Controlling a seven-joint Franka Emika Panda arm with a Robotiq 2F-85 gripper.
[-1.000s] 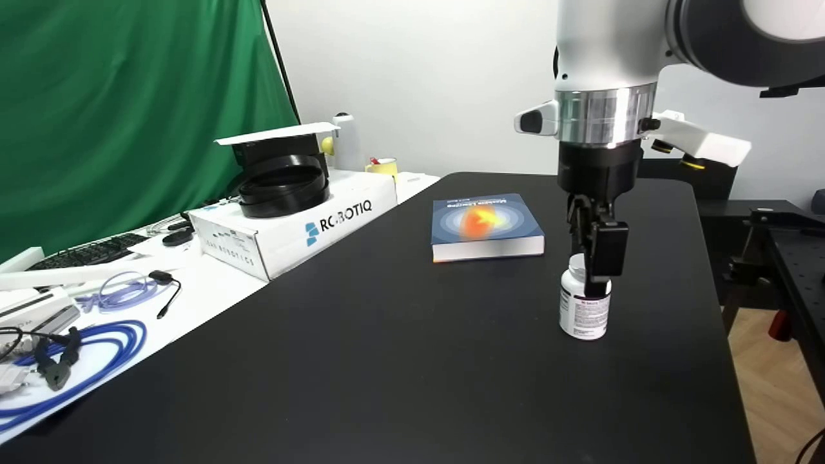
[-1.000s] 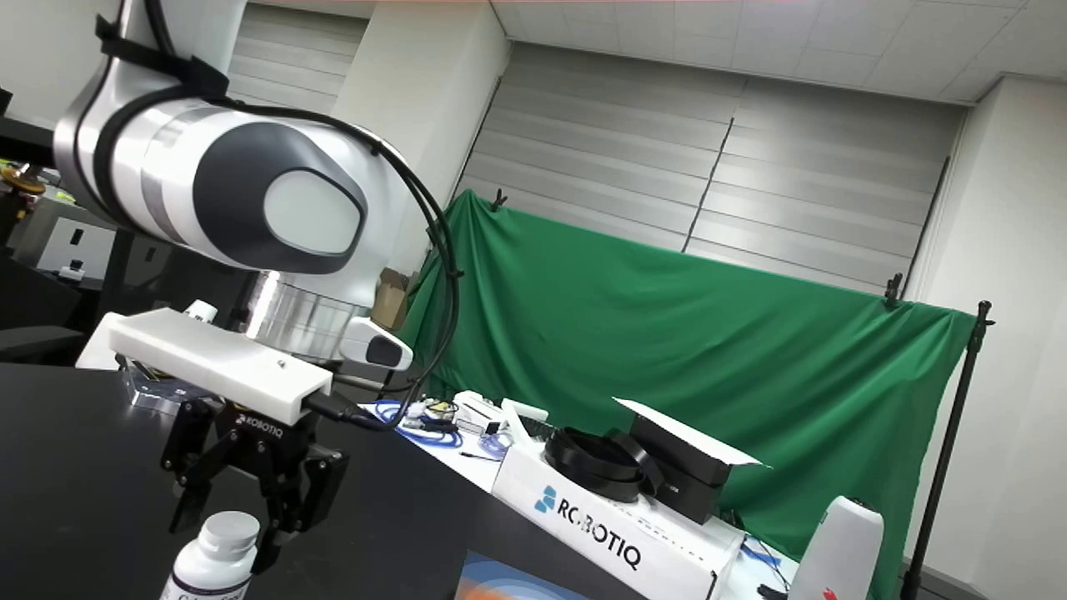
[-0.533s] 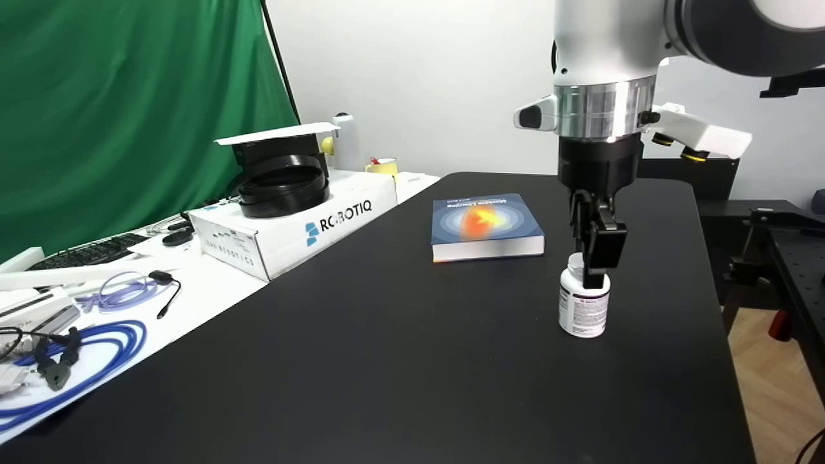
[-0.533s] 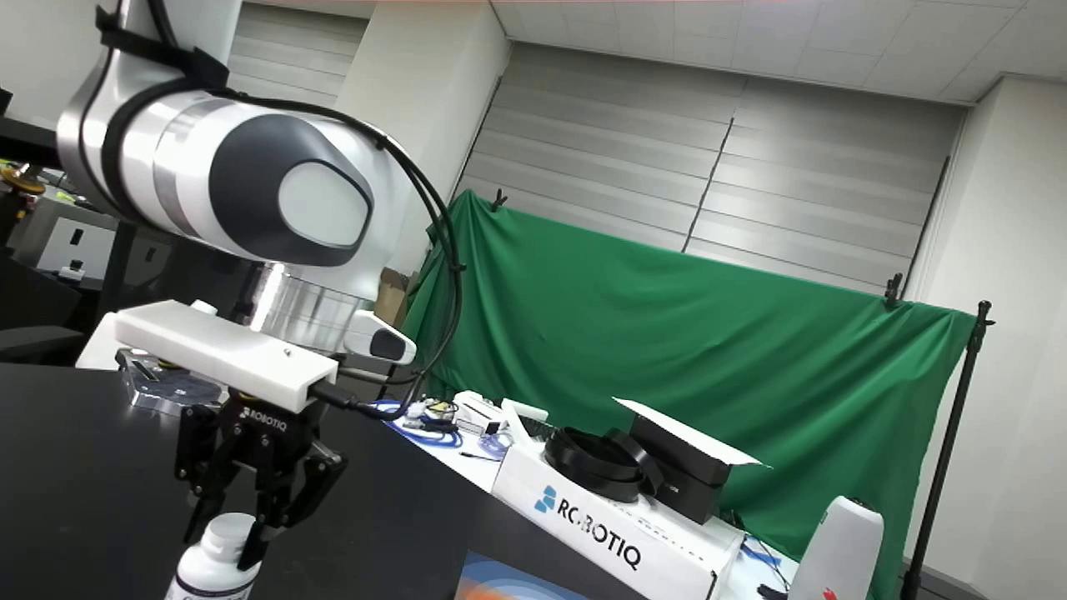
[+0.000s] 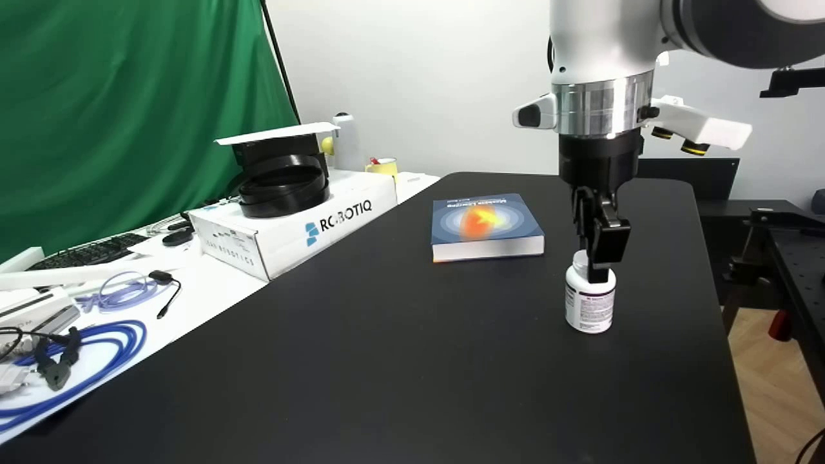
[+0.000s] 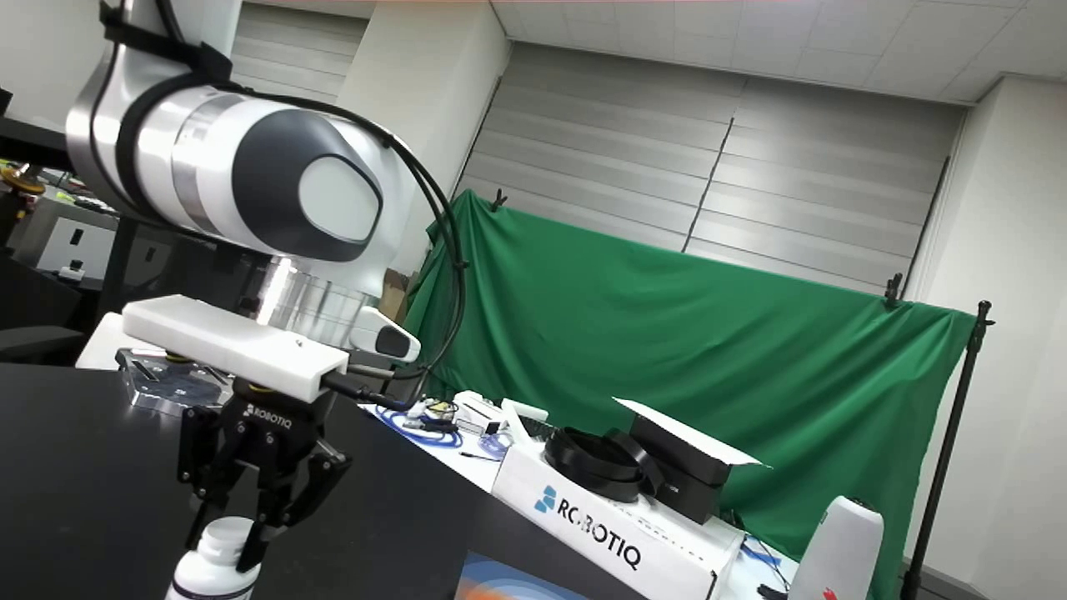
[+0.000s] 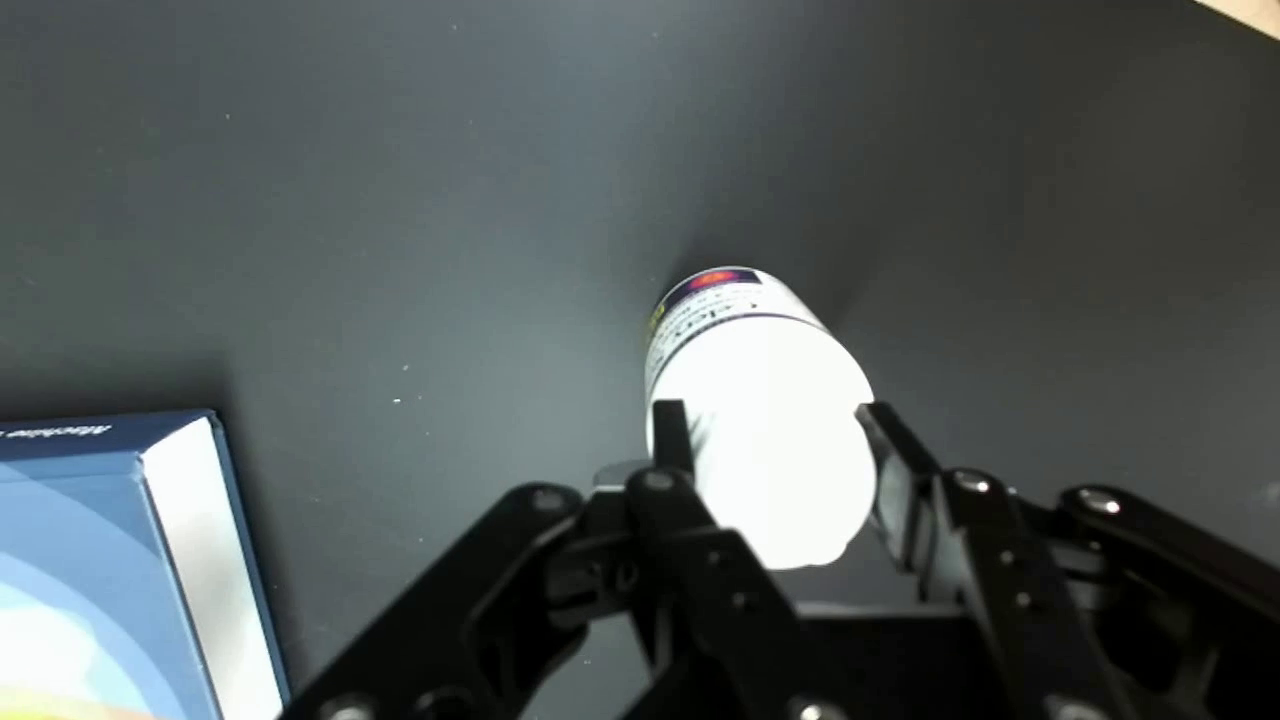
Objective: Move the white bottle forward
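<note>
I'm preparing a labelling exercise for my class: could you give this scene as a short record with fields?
Object: white pill bottle, upright, capped
Jaws: closed on the bottle from both sides
Surface: black table
Nearby: blue hardcover book, flat, apart from the bottle
Background: white Robotiq box, green curtain
Unclear: whether the bottle's base touches the table

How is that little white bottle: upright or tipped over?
Upright. Both exterior views show the white bottle with its cap uppermost; in an exterior view, its label shows below.
</note>
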